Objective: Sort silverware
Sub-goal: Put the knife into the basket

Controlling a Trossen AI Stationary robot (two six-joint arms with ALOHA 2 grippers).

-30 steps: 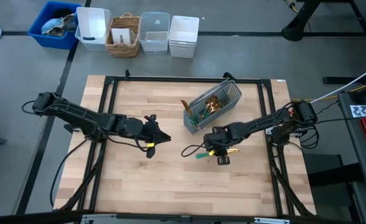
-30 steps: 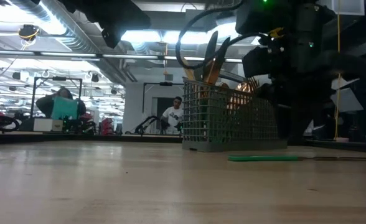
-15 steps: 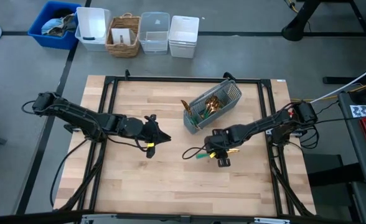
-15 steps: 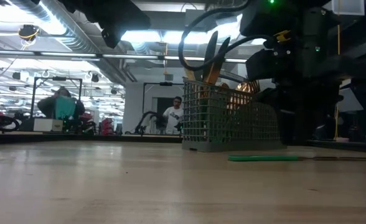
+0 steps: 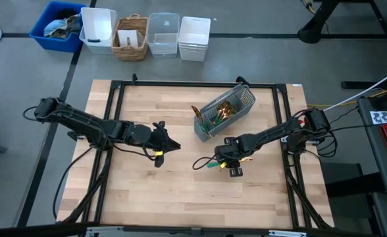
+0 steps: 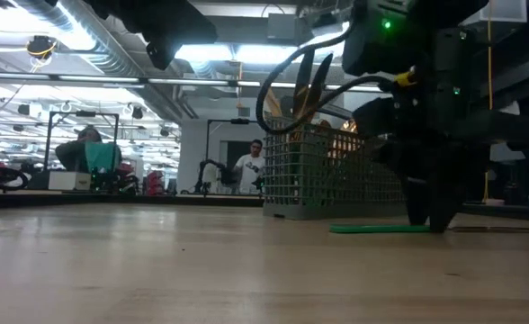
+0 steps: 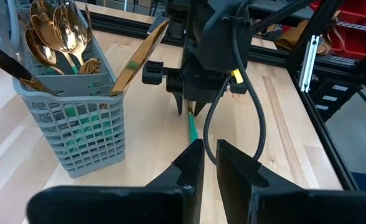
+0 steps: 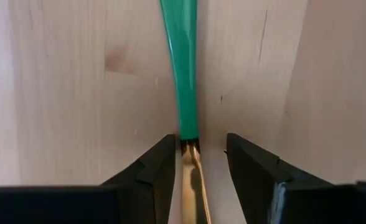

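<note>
One piece of silverware lies flat on the wooden table, with a teal-green handle (image 8: 182, 74) and a gold neck (image 8: 192, 180). It also shows in the high view (image 5: 211, 164) and the low view (image 6: 377, 229). My right gripper (image 8: 200, 144) points down over it, open. Its fingers stand on either side of the spot where green meets gold, with a gap on both sides. The grey mesh caddy (image 5: 224, 112) stands just beyond, holding more gold-headed silverware (image 7: 55, 34). My left gripper (image 7: 209, 152) hovers at mid-table, shut and holding nothing.
Bins and a wicker basket (image 5: 130, 38) line the floor beyond the table's far edge. Black frame rails (image 5: 180, 83) run along the table's sides. Bare wood lies near the front edge. A person (image 6: 249, 166) sits in the room behind.
My right gripper has come down toward the silverware piece on the table, staying open and pointing down. Its fingertips now reach about the table's level in the low view. The piece has not moved.
</note>
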